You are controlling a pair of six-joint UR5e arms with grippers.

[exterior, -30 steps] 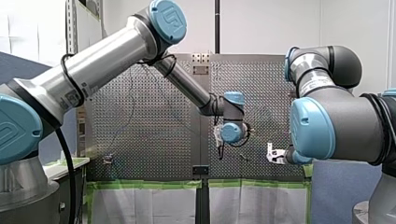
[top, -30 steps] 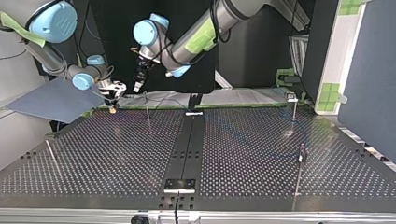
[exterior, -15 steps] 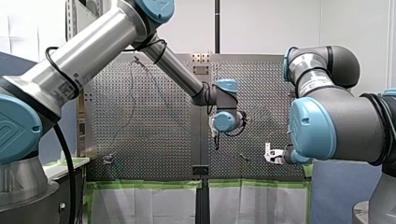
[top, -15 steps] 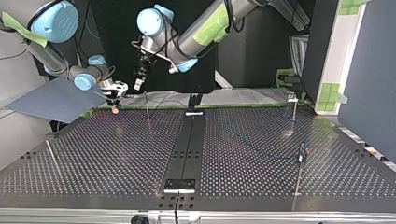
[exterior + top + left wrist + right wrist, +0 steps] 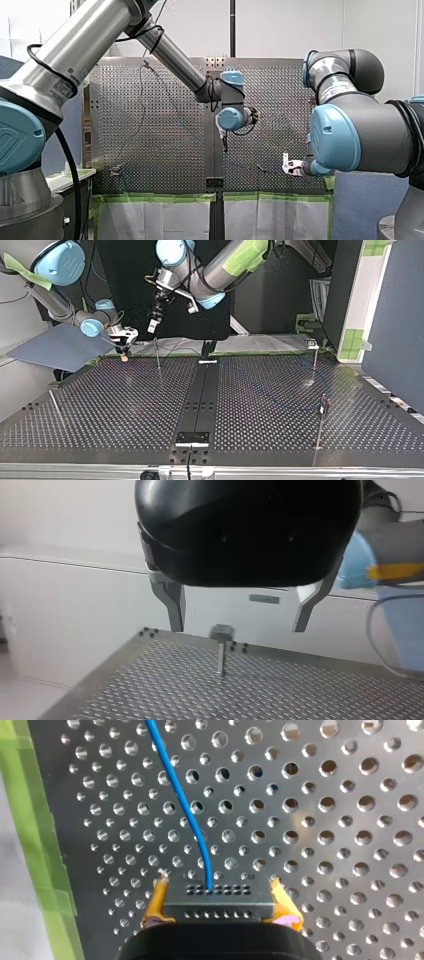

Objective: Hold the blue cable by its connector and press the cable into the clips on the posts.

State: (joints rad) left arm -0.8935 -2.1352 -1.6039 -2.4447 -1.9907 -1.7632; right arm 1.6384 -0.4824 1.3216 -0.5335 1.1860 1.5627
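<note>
Front view: my left gripper has climbed and drifted toward 10 o'clock. It was off to the 3 o'clock side of the centre seam of the perforated panel and is now almost on it. The blue wrist joint rose with it, and the elbow cap has gone out past the 12 o'clock edge.

Top view: the same wrist lifted toward 1 o'clock. The gripper sits a shade higher above the post and nearer 3 o'clock.
</note>
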